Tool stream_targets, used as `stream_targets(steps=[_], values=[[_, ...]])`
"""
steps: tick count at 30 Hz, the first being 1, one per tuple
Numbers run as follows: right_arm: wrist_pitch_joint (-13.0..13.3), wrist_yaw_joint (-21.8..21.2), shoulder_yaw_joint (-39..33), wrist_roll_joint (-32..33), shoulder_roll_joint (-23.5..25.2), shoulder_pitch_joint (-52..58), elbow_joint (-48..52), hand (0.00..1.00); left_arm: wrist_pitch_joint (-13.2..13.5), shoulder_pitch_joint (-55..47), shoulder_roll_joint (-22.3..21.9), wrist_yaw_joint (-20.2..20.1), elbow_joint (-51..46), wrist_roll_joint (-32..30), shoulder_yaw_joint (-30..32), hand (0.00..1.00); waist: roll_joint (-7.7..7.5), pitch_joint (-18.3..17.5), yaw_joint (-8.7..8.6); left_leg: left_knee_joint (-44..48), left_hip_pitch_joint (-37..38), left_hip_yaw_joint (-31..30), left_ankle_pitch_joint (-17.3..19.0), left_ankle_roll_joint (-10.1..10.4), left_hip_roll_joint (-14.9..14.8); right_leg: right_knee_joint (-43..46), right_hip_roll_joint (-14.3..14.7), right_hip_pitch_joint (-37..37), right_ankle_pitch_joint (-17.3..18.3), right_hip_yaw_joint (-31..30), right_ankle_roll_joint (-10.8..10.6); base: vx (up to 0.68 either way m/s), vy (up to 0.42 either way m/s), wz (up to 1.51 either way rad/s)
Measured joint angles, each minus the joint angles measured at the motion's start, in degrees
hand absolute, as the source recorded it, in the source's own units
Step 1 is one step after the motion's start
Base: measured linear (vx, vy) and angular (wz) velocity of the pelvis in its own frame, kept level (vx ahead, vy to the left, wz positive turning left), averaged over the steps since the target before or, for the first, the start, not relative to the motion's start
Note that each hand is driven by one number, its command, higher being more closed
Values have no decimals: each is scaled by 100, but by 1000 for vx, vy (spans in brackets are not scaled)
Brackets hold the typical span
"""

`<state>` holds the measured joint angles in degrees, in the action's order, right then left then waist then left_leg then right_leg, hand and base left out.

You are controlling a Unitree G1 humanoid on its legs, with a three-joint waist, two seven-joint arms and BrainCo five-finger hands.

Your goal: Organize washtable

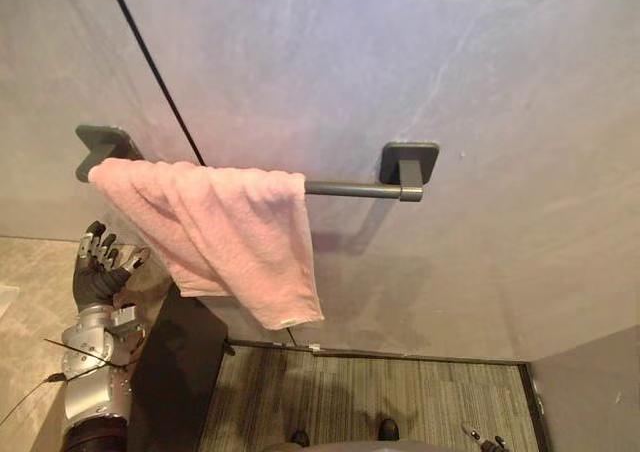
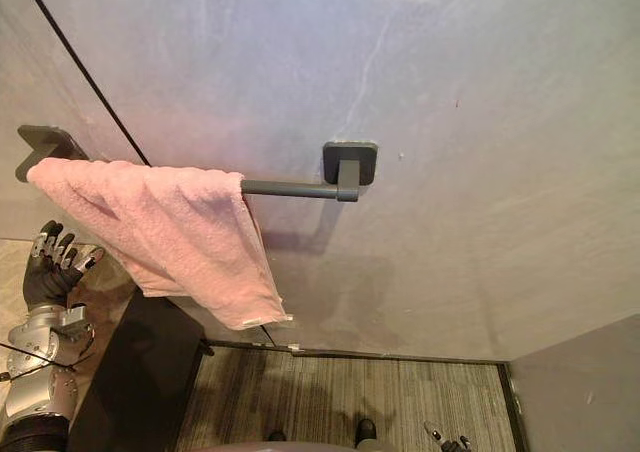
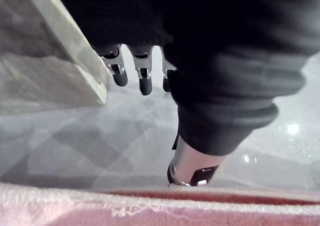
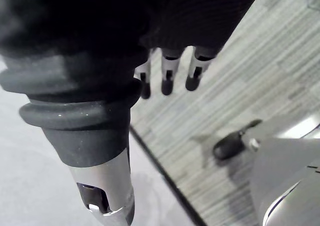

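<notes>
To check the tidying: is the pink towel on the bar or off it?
On. The pink towel hangs draped over the wall bar, bunched toward its left end.

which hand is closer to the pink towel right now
Left. The left hand is raised just under the left end of the towel, fingers relaxed. The right hand hangs open low over the floor, well off to the towel's right.

Left hand (image 1: 100, 262) — silver fingers (image 1: 92, 240), dark tips, black cover over palm and back. Left arm (image 1: 95, 392): silver-grey, blocky metal wrist piece with small fittings, rounded segments below, dark ribbed band lowest. Right hand (image 4: 165, 16) — black ribbed cover ending in thick rolled rim; thumb (image 4: 107, 191) silver, tube-shaped, dark slot near tip
</notes>
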<state>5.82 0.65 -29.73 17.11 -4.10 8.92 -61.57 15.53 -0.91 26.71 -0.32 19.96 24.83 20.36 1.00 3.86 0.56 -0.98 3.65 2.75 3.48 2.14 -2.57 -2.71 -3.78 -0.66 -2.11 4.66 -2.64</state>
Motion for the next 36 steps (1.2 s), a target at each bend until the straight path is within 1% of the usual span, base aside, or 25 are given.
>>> stream_targets(steps=[3, 6, 9, 13, 23, 25, 27, 29, 31, 32, 34, 36], values=[[0, -83, 71, 0, -3, 4, 0, 0, -4, -3, 123, -199, 13, 299, -14, 0, 5, -11, 6, 8, -6, 37, 0, 0, 8, -60, -5, -7, -55, -16, -6, -48, 1, -6], [0, -93, 111, -1, -15, 31, 0, 0, -4, -16, 253, -337, 13, 450, -52, 0, 21, -60, 10, 9, -6, 39, 0, 0, 16, -65, -15, -7, -61, -17, -16, -48, 0, -1], [-1, -98, 110, -40, -46, 38, -1, 0, -4, -28, 447, -483, 12, 529, -75, 0, 38, -75, 22, 10, -13, 39, 0, -1, 27, -89, -26, -9, -85, -20, -27, -36, 0, -1], [-4, -98, 97, -106, -100, 38, -4, 0, -4, -41, 551, -559, 12, 598, -73, 0, 56, -90, 35, 12, -34, 37, -2, -2, 42, -142, -38, -15, -123, -17, -30, 0, 0, 0], [-4, -109, 96, -144, -101, 26, -4, 0, -4, -172, 554, -620, -134, 613, -34, 0, 59, -121, 33, 11, -33, 34, -2, -2, 45, -141, -39, -18, -123, -14, -30, -4, -1, 0], [-4, -180, 99, -143, -108, 30, -5, 0, -3, -286, 557, -758, -286, 627, -17, 0, 53, -127, 32, 11, -32, 34, -2, -2, 46, -141, -40, -19, -123, -14, -29, -16, -4, 0], [-4, -211, 122, -146, -123, 28, -4, 0, -7, -346, 559, -940, -444, 799, -18, 0, 47, -132, 33, 12, -31, 31, -2, -3, 47, -139, -42, -19, -123, -11, -29, -35, -8, 0], [-5, -217, 149, -148, -134, 24, -4, 0, -7, -414, 563, -1040, -555, 895, -38, 0, 45, -152, 30, 11, -31, 31, -2, -3, 47, -139, -42, -19, -123, -10, -29, 0, 0, 0], [-7, -221, 165, -149, -154, 25, -5, 0, -18, -536, 628, -1219, -664, 1063, -226, 0, 44, -169, 34, 11, -31, 29, -2, -3, 48, -139, -45, -19, -123, -6, -29, 0, 0, 0], [-7, -222, 183, -148, -160, 23, -5, 0, -26, -564, 660, -1234, -663, 1063, -284, 0, 41, -171, 34, 11, -31, 27, -2, -3, 48, -139, -45, -19, -123, -5, -29, 0, 0, 0], [-13, -233, 392, -150, -220, 24, -8, 0, -105, -698, 767, -1370, -687, 1085, -523, 0, 30, -178, 26, 15, -31, 29, -2, -3, 48, -137, -45, -19, -123, -7, -29, 0, 0, 0], [-18, -239, 403, -152, -233, 24, -11, 0, -157, -760, 774, -1472, -722, 1107, -715, 0, 22, -182, 30, 16, -31, 28, -2, -3, 49, -136, -47, -18, -123, -7, -29, 0, 0, 0]])
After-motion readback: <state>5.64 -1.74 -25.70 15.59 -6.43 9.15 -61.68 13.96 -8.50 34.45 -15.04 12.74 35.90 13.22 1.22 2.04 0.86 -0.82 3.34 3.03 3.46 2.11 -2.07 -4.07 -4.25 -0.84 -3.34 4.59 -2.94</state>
